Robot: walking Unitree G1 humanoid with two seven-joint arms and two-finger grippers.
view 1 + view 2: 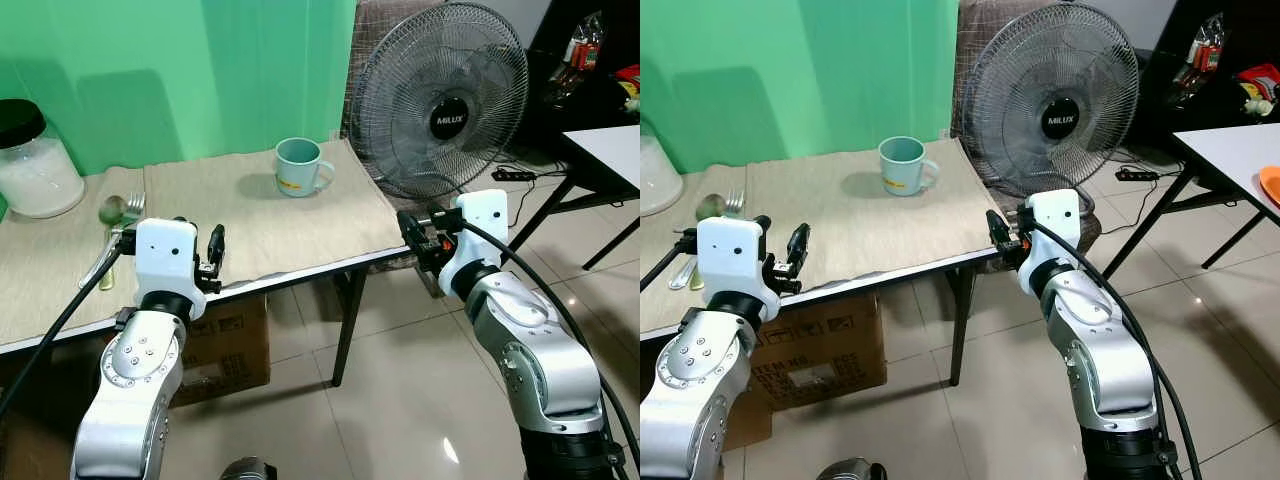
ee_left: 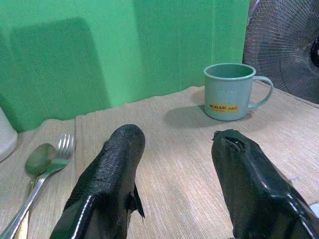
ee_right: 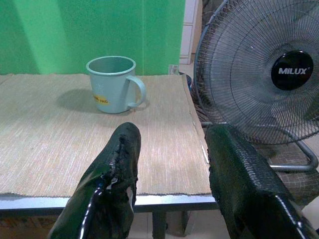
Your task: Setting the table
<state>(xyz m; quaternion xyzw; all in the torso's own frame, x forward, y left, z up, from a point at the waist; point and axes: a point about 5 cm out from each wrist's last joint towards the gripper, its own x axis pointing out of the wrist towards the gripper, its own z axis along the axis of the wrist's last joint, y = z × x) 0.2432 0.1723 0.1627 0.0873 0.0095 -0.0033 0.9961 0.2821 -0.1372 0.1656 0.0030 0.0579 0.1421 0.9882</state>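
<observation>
On the counter (image 1: 300, 235) before you stand one mug (image 1: 300, 166), one fork (image 2: 55, 162), one spoon (image 2: 37, 162) and one jar (image 1: 35, 160). Your left tool (image 2: 174, 169) and right tool (image 3: 172, 169) hover at its near edge, both open and empty.

Bare worktop (image 1: 300, 235) along the front edge; mug (image 1: 300, 166) near the back edge, fork (image 1: 118, 240) and spoon (image 1: 108, 215) leftward; fan (image 1: 440, 100) just beyond the right edge.
</observation>
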